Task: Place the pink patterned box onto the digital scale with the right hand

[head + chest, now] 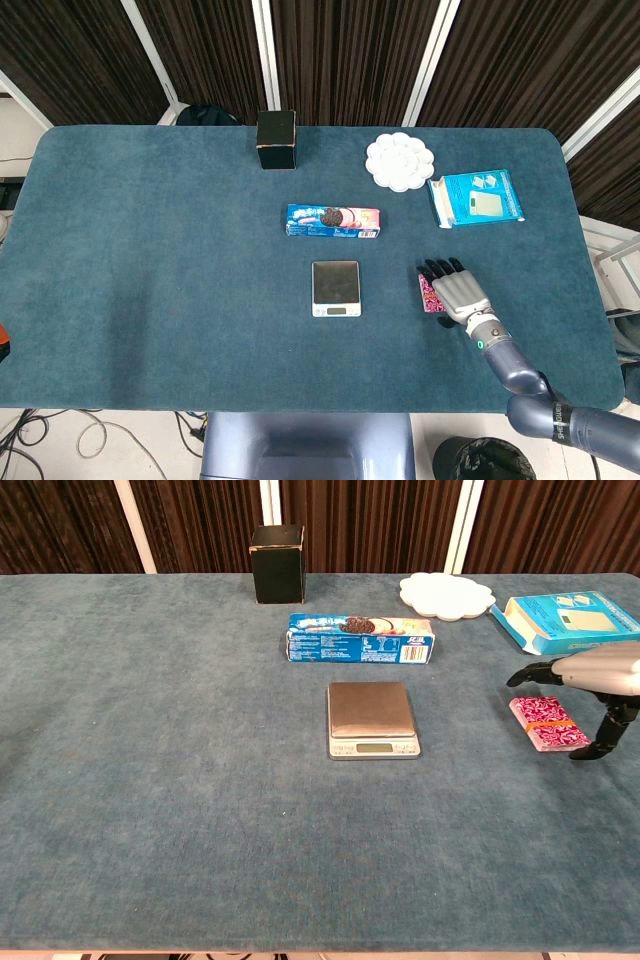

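The pink patterned box [545,723] lies flat on the blue tabletop, right of the digital scale [372,718]. My right hand [594,678] hovers just over the box's right side, fingers stretched out leftward above it. Its thumb points down beside the box's near right corner. Nothing is gripped. In the head view the right hand [458,290] covers most of the pink box [429,292], leaving only its left strip showing. The scale [336,288] has a bare platform. My left hand appears in neither view.
A blue cookie box [333,221] lies behind the scale. Farther back stand a black box [276,140] and a white palette dish [400,161]. A light blue carton [476,198] lies at the right, behind the pink box.
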Tool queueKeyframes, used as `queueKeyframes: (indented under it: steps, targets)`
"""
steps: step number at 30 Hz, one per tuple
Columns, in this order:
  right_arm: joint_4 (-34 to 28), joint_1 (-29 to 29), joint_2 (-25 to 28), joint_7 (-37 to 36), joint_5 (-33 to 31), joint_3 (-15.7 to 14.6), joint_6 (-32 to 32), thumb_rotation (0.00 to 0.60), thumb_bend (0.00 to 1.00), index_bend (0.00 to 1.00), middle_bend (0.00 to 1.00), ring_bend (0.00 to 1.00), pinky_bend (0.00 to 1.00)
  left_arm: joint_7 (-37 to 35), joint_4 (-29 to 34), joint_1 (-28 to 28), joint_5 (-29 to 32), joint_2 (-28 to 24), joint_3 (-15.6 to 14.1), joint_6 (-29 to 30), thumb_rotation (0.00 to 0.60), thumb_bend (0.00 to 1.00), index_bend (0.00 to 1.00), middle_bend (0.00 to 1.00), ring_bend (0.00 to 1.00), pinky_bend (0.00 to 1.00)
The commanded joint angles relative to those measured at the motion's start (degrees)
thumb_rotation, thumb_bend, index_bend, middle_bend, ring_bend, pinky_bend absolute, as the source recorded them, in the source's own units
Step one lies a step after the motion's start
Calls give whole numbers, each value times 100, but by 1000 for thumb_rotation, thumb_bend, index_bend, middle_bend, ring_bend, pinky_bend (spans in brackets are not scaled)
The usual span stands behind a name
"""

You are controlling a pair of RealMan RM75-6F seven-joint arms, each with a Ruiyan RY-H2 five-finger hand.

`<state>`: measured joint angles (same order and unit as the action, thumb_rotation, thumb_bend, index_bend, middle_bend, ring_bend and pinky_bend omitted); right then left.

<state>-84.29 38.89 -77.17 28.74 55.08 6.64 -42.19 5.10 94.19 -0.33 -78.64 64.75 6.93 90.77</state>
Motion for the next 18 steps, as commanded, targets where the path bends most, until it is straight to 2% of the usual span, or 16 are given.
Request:
queueKeyframes:
  steps: [1,5,14,18]
  targets:
    - [127,44,-98,-40,-22,-33,3,600,323,0,60,0,0,0,2,-1,5,0,4,-1,600,664,78,0,0,0]
    - [288,86,-203,-62,-68,-66,5,600,323,0,86,0,0,-3,2,-1,13,-4,6,-5,600,664,78,0,0,0]
    - [495,147,-299,-161,-123,-105,-8,600,323,0,228,1,0,3,2,-4,18,-3,4,-14,600,664,78,0,0,0]
    - [534,126,-328,-267,-53,-105,-95,600,323,0,297,43,0,9,6,-3,26,-1,5,-17,600,664,78,0,0,0]
